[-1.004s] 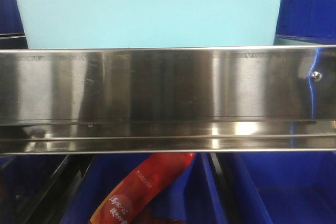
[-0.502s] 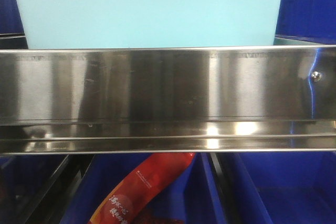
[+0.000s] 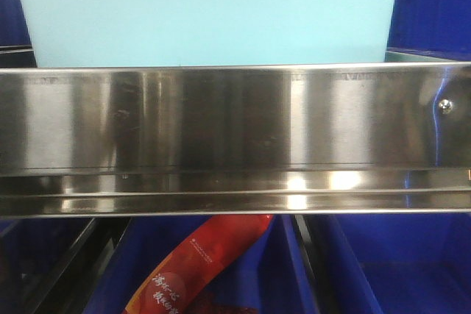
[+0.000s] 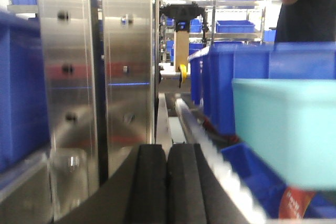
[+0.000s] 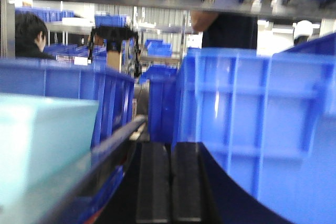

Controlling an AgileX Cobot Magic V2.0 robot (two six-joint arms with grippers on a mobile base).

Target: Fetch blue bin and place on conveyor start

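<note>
The blue bin (image 3: pixel 210 16), a pale aqua tub, stands on the steel shelf right behind its shiny front rail (image 3: pixel 235 119). It shows at the right of the left wrist view (image 4: pixel 286 129) and at the left of the right wrist view (image 5: pixel 42 140). My left gripper (image 4: pixel 167 153) is shut and empty, to the left of the bin beside a steel upright. My right gripper (image 5: pixel 170 153) is shut and empty, to the right of the bin next to a dark blue crate. The conveyor start is out of view.
Dark blue crates (image 5: pixel 252 129) flank the bin on the shelf and fill the lower shelf (image 3: pixel 397 262). A red snack bag (image 3: pixel 199 266) lies in a lower crate. A bolted steel upright (image 4: pixel 94 77) stands at the left. People stand beyond the racks (image 5: pixel 26 38).
The front view has shifted very slightly; the bin and rail sit almost where they were. Nothing was gripped or released.
</note>
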